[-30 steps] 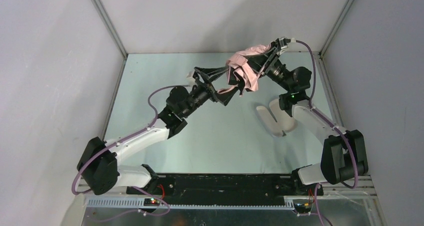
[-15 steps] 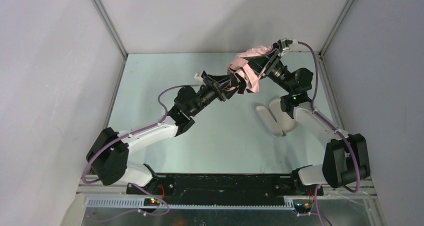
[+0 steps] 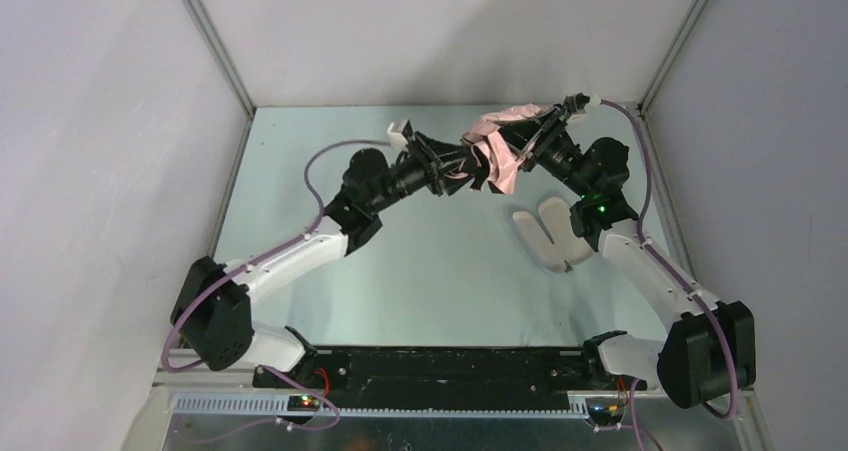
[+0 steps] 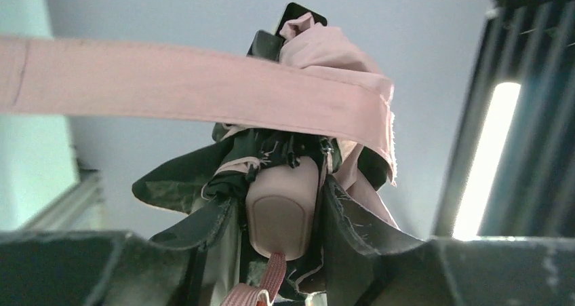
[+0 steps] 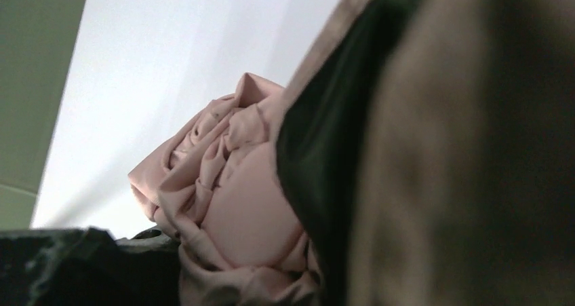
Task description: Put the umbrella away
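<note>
the umbrella hangs over the desk at upper middle of the frame, left claw half closed on its handle, right claw pinching the canopy; i think a gentle, straight pull tidies the folds.

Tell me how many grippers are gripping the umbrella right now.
2: the left gripper pinches the umbrella at its handle end, and the right gripper grips its canopy end near the back wall.

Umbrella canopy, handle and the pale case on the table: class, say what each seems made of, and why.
Canopy: thin matt fabric; it creases and frays at the hem. Handle: probably smooth plastic, rounded with soft sheen. Case: likely hard plastic, smooth, holds its shape.
</note>
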